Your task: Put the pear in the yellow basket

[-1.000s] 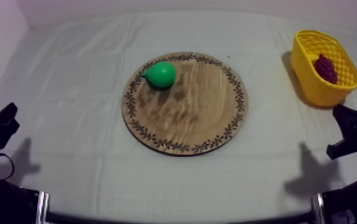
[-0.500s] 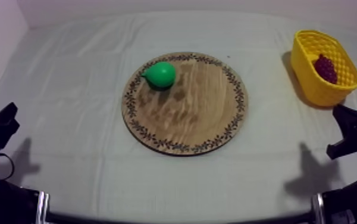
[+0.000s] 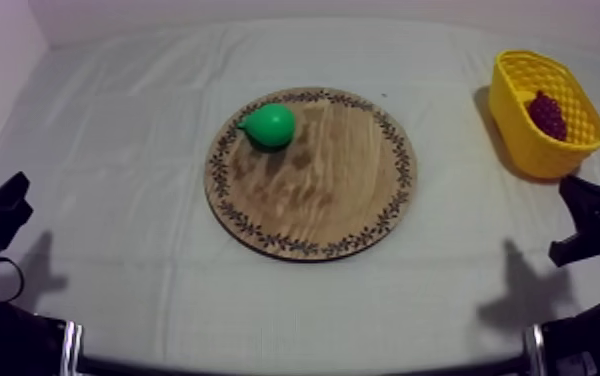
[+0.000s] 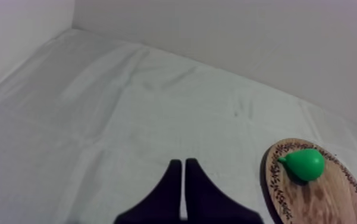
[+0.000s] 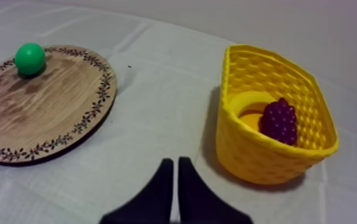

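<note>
While the pear (image 3: 269, 124) is lying untouched at the wooden board's (image 3: 334, 195) far left edge, we are holding the left gripper (image 4: 184, 162) and right gripper (image 5: 175, 161) closed on nothing at the table's (image 3: 114, 200) near corners, presumably parked before any reach, the yellow basket (image 3: 520, 142) sitting at the far right corner.

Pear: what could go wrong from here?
1. The pear is round and lies on its side near the rim of the board; an off-centre pinch could roll it onto the cloth.
2. The left gripper and right gripper are both shut; descending without opening would likely shove it.
3. The basket already holds grapes; a dropped pear might bounce off them.
</note>
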Robot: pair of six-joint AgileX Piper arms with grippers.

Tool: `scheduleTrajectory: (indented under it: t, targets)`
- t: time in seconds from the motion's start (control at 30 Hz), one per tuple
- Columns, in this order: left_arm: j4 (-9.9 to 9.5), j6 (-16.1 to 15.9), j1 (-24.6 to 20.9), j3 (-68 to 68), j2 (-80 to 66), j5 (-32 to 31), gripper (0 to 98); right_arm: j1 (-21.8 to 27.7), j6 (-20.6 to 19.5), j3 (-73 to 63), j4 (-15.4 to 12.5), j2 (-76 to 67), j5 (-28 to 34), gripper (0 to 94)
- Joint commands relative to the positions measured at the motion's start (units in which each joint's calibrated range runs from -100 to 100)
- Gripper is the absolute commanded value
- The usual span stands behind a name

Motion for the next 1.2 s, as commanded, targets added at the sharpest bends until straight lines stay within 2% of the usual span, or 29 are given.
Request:
scheduleTrajectory:
  t: [0.0, 0.23, 0.4, 0.57, 0.7, 0.97, 1.17]
  targets:
    - [-0.02, 0.01, 0.02, 0.00, 0.00, -0.01, 0.1, 0.00, 0.28, 0.05, -0.02, -0.03, 0.02, 0.7]
    - [-0.02, 0.01, 0.02, 0.00, 0.00, -0.01, 0.1, -0.04, 0.93, 0.05, -0.03, -0.03, -0.24, 0.7]
    - [-0.02, 0.01, 0.02, 0.00, 0.00, -0.01, 0.1, -0.60, 3.29, -0.74, -0.57, 0.16, -2.65, 0.7]
    - [-0.02, 0.01, 0.02, 0.00, 0.00, -0.01, 0.1, -2.23, 3.46, -8.41, 0.57, 5.33, -1.51, 0.6]
    - [-0.02, 0.01, 0.02, 0.00, 0.00, -0.01, 0.1, -3.74, 5.33, -21.17, 0.48, 15.28, 3.18, 0.6]
    - [-0.02, 0.01, 0.02, 0.00, 0.00, -0.01, 0.1, -7.67, 9.92, -51.70, -1.41, 39.31, 17.29, 0.6]
    - [-0.02, 0.01, 0.02, 0.00, 0.00, -0.01, 0.1, -12.06, 10.35, -71.28, -0.47, 56.83, 25.60, 0.6]
